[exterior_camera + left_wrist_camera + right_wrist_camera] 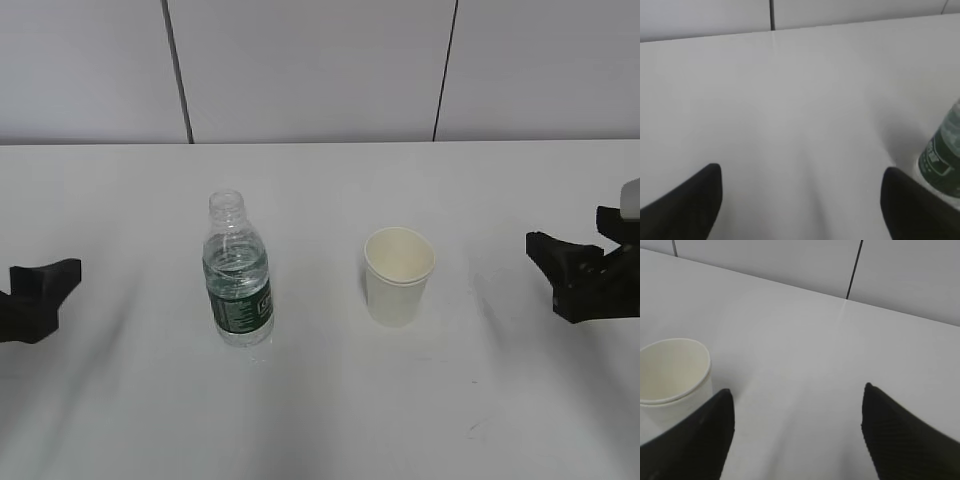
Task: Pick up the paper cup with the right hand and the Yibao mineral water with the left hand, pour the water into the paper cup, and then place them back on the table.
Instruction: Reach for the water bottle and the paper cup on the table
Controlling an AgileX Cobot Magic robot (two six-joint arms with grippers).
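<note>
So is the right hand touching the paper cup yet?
Apart. The exterior view shows bare table between the right hand and the paper cup; the hand is open and holds nothing.

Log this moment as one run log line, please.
stage: pre-grasp | left end effector: open, empty | right end effector: open, empty | bottle, paper cup: upright on table
</note>
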